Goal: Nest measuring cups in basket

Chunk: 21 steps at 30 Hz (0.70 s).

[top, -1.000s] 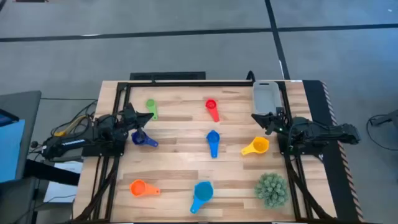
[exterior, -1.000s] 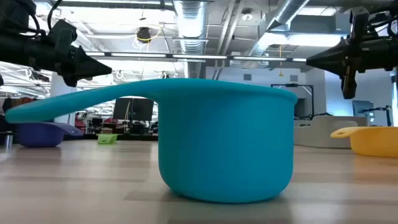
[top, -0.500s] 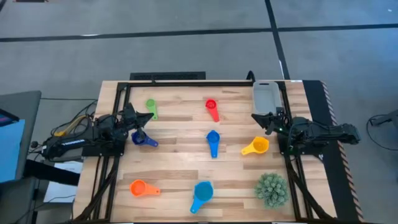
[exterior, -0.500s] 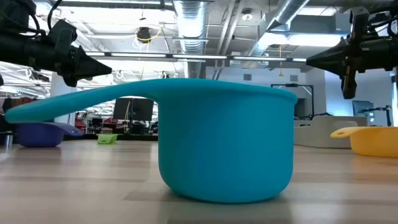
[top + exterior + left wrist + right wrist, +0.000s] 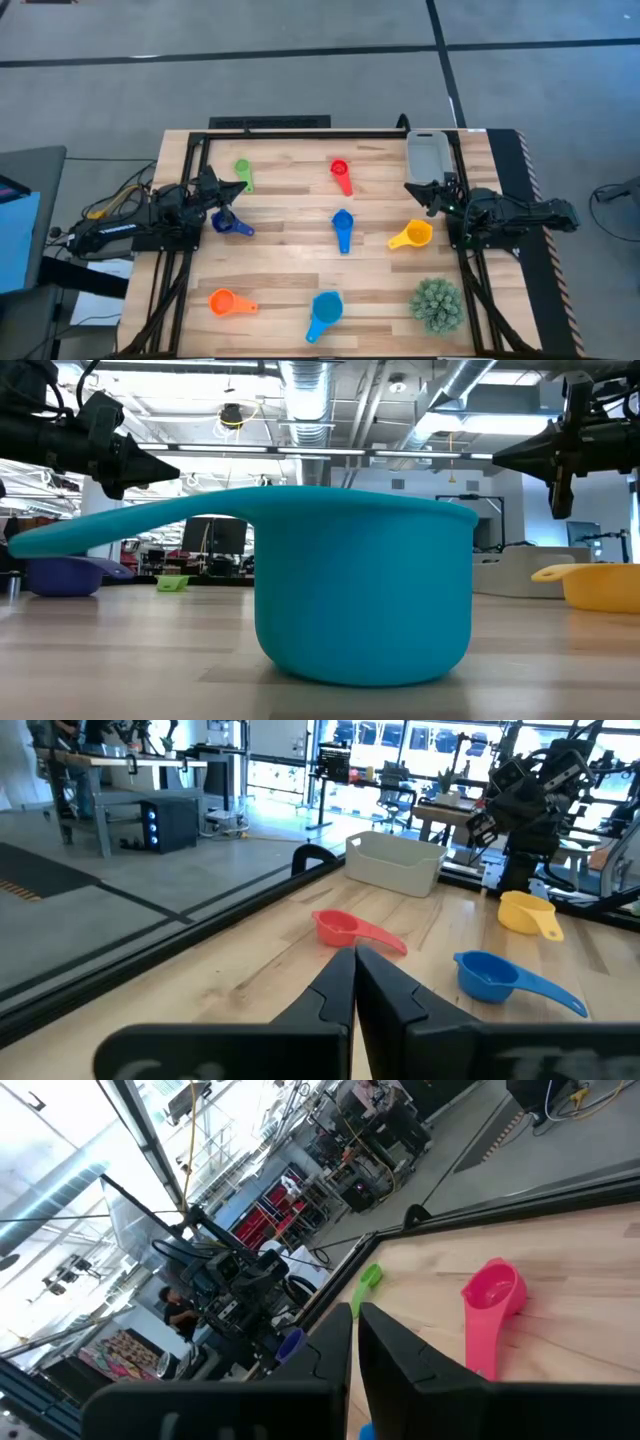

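Left end effector point(image 5: 240, 187) shut, beside navy cup point(image 5: 224, 223) — right end effector point(image 5: 413, 188) slightly open, near basket point(image 5: 428, 156).

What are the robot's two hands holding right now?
Nothing. The left gripper is shut and the right gripper is slightly open, with nothing between the fingers, and the measuring cups, like the pink-red one, lie on the table.

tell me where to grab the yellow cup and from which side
Probably by the handle of the yellow cup, coming straight down. It lies flat on the table, pointing away from the right gripper, with bare wood around it. The bowl looks too wide for the fingers.
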Each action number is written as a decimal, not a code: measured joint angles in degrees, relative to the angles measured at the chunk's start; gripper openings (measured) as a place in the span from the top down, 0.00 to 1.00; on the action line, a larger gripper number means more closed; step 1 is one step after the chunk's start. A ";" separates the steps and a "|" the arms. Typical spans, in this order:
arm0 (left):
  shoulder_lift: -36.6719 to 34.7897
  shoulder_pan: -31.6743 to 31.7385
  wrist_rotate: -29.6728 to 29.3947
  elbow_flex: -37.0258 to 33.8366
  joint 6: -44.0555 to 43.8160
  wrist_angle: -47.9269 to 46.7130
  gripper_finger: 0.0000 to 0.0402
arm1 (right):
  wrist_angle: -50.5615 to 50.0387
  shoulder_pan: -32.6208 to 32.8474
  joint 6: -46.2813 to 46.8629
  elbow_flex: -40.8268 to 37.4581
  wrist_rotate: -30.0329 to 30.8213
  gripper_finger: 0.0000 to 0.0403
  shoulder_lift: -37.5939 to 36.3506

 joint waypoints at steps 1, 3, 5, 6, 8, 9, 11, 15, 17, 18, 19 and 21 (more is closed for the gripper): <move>-0.02 0.00 0.01 -0.02 -0.01 0.02 1.00 | -0.01 0.01 0.00 0.01 0.00 0.88 -0.01; -0.01 0.00 0.00 0.00 0.00 0.01 1.00 | -0.01 0.00 0.00 -0.01 0.01 0.88 -0.01; -0.02 0.00 0.01 0.00 0.00 0.02 1.00 | -0.01 0.00 0.00 0.01 0.01 0.88 -0.01; -0.02 0.02 0.00 -0.02 0.00 0.02 1.00 | 0.01 0.00 0.00 0.01 0.01 0.88 -0.01; -0.02 0.00 0.02 -0.02 0.00 0.00 1.00 | 0.00 0.00 -0.02 0.01 -0.01 0.88 0.00; -0.02 0.01 0.01 -0.02 -0.01 0.00 1.00 | -0.01 0.00 0.00 -0.01 0.00 0.88 -0.01; -0.01 0.01 0.01 0.00 -0.01 0.01 1.00 | -0.01 0.00 -0.01 0.01 0.00 0.88 -0.01; -0.02 0.01 0.01 -0.01 0.00 0.02 1.00 | 0.01 0.01 0.00 0.01 0.00 0.88 0.00; -0.02 0.00 0.00 0.00 -0.01 0.00 1.00 | -0.01 0.00 -0.02 0.01 0.01 0.88 0.00; -0.02 0.01 0.00 0.00 0.00 0.01 1.00 | -0.01 0.01 -0.04 0.00 -0.01 0.88 0.01; -0.02 0.01 0.00 -0.01 0.02 0.02 1.00 | 0.01 0.01 -0.02 0.00 0.00 0.88 -0.01; 0.00 0.00 0.12 -0.02 -0.91 0.02 1.00 | 0.01 0.02 -0.02 0.01 -0.01 0.88 -0.01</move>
